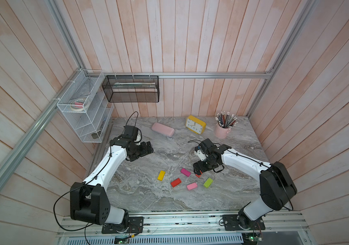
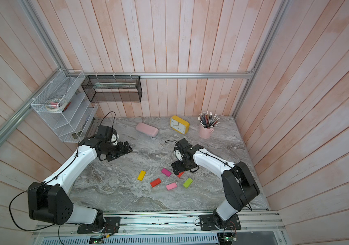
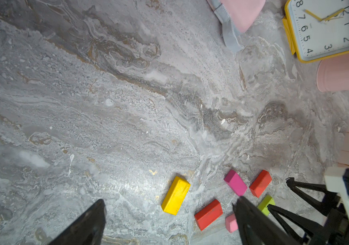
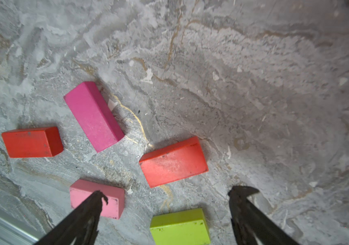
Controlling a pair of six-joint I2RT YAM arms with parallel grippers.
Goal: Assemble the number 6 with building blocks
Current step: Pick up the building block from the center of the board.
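Step, judged: first pick, no 6 formed yet. 6 blocks [image 1: 192, 186] scattered apart on counter [image 1: 169, 197], toward front edge. Right gripper [image 4: 171, 193] spread wide, empty, over red block [image 4: 173, 162]. Left gripper [image 3: 169, 222] spread, empty, nearer left edge. Next: descend, straddle red block, clamp.

Along the back of the marble bench [image 1: 148, 197] stand a pink case [image 1: 162, 129], a yellow clock [image 1: 195, 124] and a pink cup [image 1: 222, 130] full of pencils [image 1: 226, 119], each apart from the next. On the walls hang a white wire rack [image 1: 88, 125], holding a tape roll [image 1: 78, 105], and beside it a black mesh basket [image 1: 131, 93].
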